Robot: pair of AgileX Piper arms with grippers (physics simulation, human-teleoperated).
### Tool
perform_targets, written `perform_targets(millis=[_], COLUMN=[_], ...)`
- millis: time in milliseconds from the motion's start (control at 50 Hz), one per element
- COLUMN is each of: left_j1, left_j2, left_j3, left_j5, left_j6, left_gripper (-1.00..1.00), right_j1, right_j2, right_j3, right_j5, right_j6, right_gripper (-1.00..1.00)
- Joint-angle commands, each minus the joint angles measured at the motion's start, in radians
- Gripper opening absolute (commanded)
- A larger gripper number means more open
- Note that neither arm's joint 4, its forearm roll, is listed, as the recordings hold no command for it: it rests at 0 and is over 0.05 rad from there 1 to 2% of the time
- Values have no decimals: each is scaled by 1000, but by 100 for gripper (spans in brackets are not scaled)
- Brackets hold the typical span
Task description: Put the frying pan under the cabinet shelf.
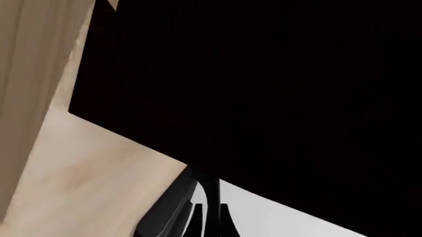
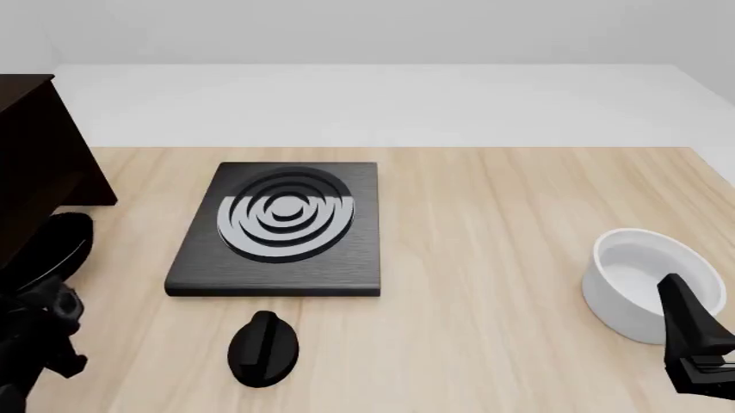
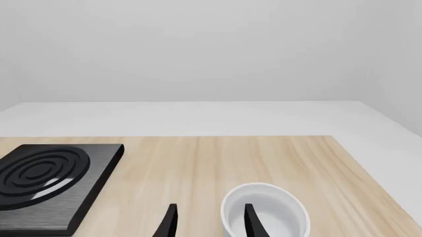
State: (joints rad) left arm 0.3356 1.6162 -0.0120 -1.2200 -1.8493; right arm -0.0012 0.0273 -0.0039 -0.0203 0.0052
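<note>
Left gripper (image 2: 40,331) sits low at the table's (image 2: 494,258) left edge beside the cabinet shelf (image 2: 40,163); its grip can't be judged. Right gripper (image 3: 209,219) hangs parted. Frying pan partly in view at the left edge.

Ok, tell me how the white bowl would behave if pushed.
The white bowl looks low and wide, so it would probably slide rather than tip. Its smooth, glossy wall may be slippery to pinch. It appears empty, so likely light.
</note>
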Motion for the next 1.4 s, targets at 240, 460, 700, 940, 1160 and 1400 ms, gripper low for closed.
perform_targets(millis=[240,460,700,940,1160,1400], left_j1=[196,160,75,18,-12,-56], left_j2=[49,51,3,65,112,118], left_j3=[12,12,12,12,12,12], left_j5=[0,0,0,0,0,0], left_j6=[127,157,212,189,188,185], left_gripper=[-100,-100,100,100,100,100], right_j1=[0,0,0,0,0,0], right_j2=[0,0,0,0,0,0], right_j3=[0,0,0,0,0,0], right_j5=[0,0,0,0,0,0], right_j6=[0,0,0,0,0,0], right_gripper=[100,100,100,100,100,100])
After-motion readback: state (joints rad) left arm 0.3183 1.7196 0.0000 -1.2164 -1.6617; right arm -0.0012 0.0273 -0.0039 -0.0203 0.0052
